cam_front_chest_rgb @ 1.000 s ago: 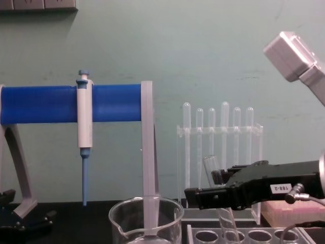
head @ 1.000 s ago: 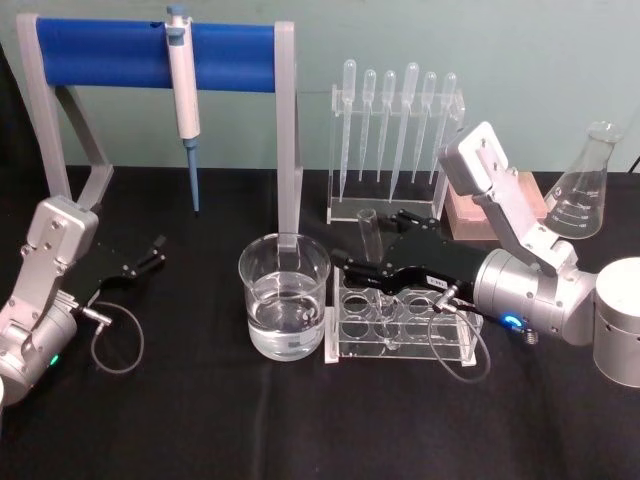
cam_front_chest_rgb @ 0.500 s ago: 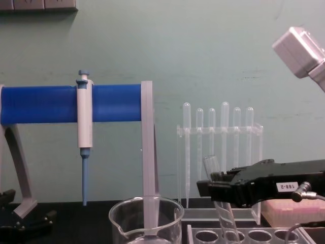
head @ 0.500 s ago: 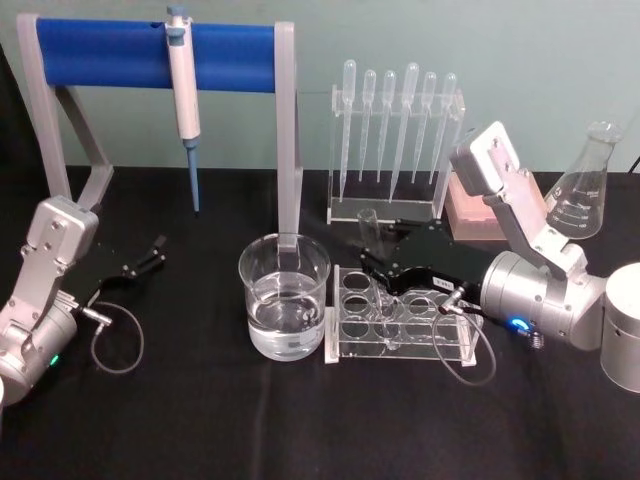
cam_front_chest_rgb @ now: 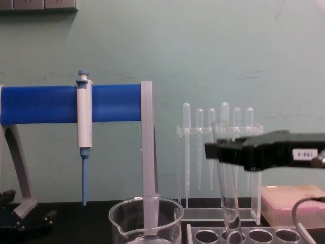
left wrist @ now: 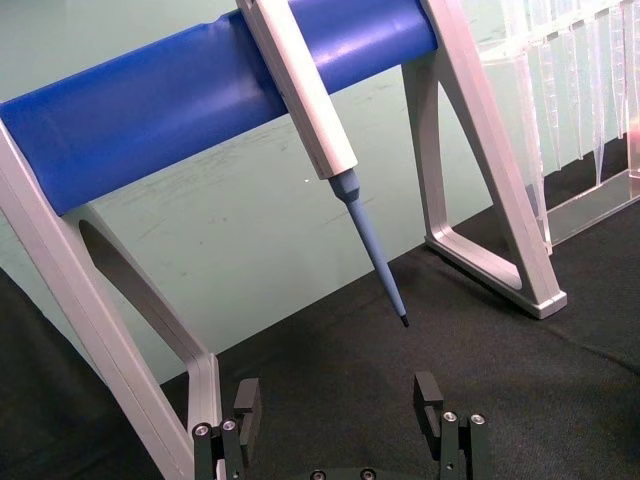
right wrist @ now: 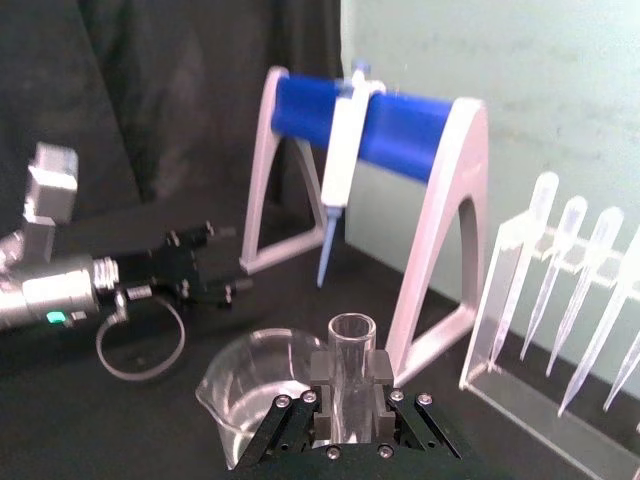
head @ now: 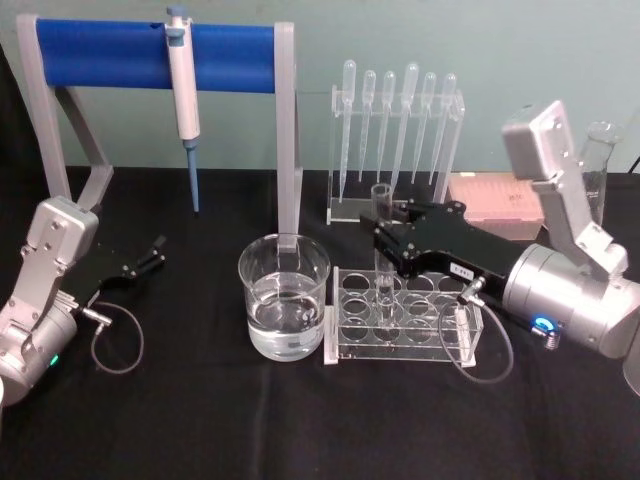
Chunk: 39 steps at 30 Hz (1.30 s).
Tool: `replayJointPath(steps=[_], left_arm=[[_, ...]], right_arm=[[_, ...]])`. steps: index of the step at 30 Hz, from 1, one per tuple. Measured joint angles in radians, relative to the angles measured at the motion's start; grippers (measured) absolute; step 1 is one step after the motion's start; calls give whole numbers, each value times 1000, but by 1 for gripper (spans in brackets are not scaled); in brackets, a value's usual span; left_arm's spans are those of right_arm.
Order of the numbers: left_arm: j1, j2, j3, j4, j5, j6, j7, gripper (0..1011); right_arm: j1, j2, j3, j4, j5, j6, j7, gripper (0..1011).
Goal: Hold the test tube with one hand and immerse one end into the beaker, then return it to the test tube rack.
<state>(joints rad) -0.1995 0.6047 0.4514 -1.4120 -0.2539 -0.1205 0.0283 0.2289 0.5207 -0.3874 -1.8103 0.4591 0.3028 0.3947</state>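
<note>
Head view: the right gripper [head: 384, 243] is clamping the clear glass test tube [head: 384, 292] near upright, its rounded end dipping into the acrylic rack [head: 400, 350] beside the cylindrical beaker [head: 262, 295]. Left wrist view: the left gripper [left wrist: 340, 415] is idling, fingers apart, over the black counter [left wrist: 520, 380]. Right wrist view: black fingers [right wrist: 322, 380] are pinching the tube below its rim. Chest view: the tube is leaning slightly.

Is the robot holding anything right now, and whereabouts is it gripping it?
Yes: the right pincer grips the test tube near its top, just below the open rim. The left pincer is open and holds nothing.
</note>
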Motion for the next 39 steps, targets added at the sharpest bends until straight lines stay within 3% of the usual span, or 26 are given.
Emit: replayJointPath(steps=[10,39], left_arm=[[0,0,0,0,0,0,0,1000],[0,0,0,0,0,0,0,1000]], right_arm=[[-22,20,29,-68,35,-32,-24,224],[-21,25,27,-70,33,-41,-33,224]])
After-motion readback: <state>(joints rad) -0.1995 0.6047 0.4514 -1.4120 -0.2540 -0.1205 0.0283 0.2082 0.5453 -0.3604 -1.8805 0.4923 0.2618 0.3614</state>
